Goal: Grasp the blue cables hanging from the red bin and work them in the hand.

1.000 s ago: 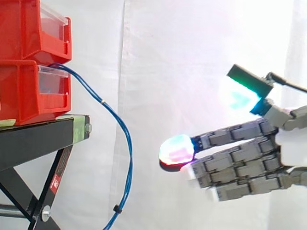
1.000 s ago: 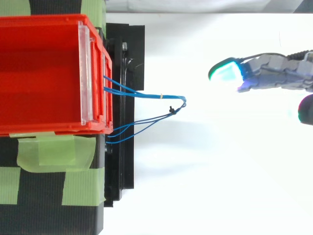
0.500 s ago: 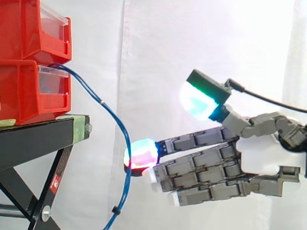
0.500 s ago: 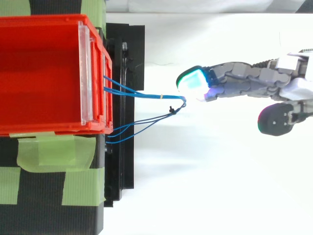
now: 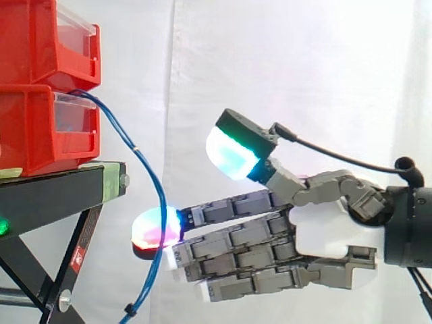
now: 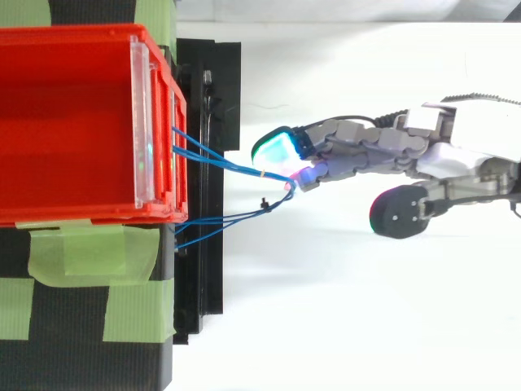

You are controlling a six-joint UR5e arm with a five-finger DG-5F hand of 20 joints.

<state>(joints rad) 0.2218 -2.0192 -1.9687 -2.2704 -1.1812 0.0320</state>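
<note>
Reaching further left than half a second ago, the hand [image 5: 324, 233] now lays straight, close-set fingers against the blue cables [image 5: 135, 150], and a glowing fingertip [image 5: 155, 228] touches the loop, which has bowed toward the black stand [image 5: 54, 196]. Its thumb stands raised and apart, pinching nothing. Those cables hang from the lower red bin [image 5: 40, 131] down past the stand's edge

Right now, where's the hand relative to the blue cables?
Side view: the hand reaches in from the right, fingers straight, one fingertip against the blue cables below and right of the lower red bin.
</note>
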